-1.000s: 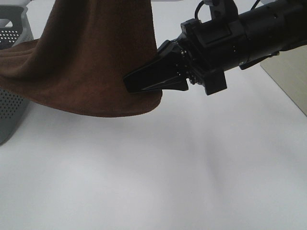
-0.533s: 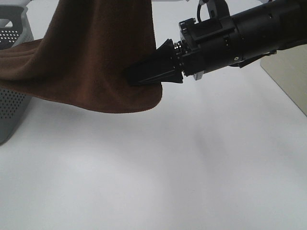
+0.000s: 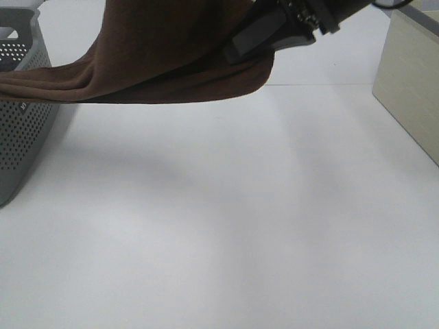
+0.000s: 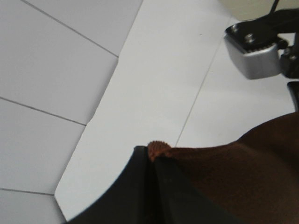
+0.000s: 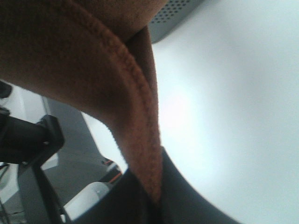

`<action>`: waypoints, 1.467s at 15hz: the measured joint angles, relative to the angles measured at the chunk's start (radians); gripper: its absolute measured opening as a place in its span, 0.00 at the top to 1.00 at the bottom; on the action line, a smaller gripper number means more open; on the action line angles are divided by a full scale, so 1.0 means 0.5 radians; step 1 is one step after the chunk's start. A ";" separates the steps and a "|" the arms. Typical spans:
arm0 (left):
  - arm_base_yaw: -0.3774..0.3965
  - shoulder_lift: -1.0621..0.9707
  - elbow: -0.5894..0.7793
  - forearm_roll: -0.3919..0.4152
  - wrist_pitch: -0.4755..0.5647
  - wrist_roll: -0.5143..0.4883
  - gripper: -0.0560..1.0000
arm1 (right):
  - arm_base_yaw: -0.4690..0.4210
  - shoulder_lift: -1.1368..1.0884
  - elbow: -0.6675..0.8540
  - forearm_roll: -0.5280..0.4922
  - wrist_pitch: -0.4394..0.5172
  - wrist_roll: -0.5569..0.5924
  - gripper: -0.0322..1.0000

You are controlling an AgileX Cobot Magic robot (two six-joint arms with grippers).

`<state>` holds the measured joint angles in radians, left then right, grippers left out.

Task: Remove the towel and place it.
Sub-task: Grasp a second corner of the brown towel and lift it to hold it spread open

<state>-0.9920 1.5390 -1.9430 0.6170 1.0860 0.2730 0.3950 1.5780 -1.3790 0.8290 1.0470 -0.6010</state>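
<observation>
The dark brown towel (image 3: 164,55) hangs above the table, one end stretching past the grey basket (image 3: 20,130) at the left. My right gripper (image 3: 239,45), at the top centre of the exterior view, is shut on the towel's right edge. The right wrist view shows the thick hemmed towel edge (image 5: 135,116) pinched between the right gripper's (image 5: 154,198) dark fingers. In the left wrist view my left gripper (image 4: 152,158) is shut on a small fold of the towel (image 4: 243,182). The left gripper is out of the exterior view. No white tag shows.
A beige box (image 3: 411,82) stands at the right edge of the white table (image 3: 226,226). The perforated basket wall also shows in the right wrist view (image 5: 175,16). Part of the other arm (image 4: 257,51) shows in the left wrist view.
My right gripper has risen and moved right with the towel edge. The towel's hanging bottom has lifted well clear of the table and now stretches flatter past the basket.
</observation>
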 joint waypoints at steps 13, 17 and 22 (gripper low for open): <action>0.768 0.088 0.000 -0.034 -0.812 -0.292 0.95 | 0.000 0.294 -1.430 -1.432 -0.348 0.476 0.96; 0.964 0.272 0.000 -0.046 -1.270 -0.136 0.95 | 0.000 0.388 -1.548 -1.646 -0.728 0.484 0.96; 1.188 0.476 0.000 -0.072 -1.994 -0.126 0.95 | 0.000 0.548 -1.564 -1.876 -1.358 0.638 0.96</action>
<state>-0.3980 1.7770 -1.9430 0.5810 0.0890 0.2100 0.3950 1.8520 -2.1610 -0.1090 0.3680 -0.2820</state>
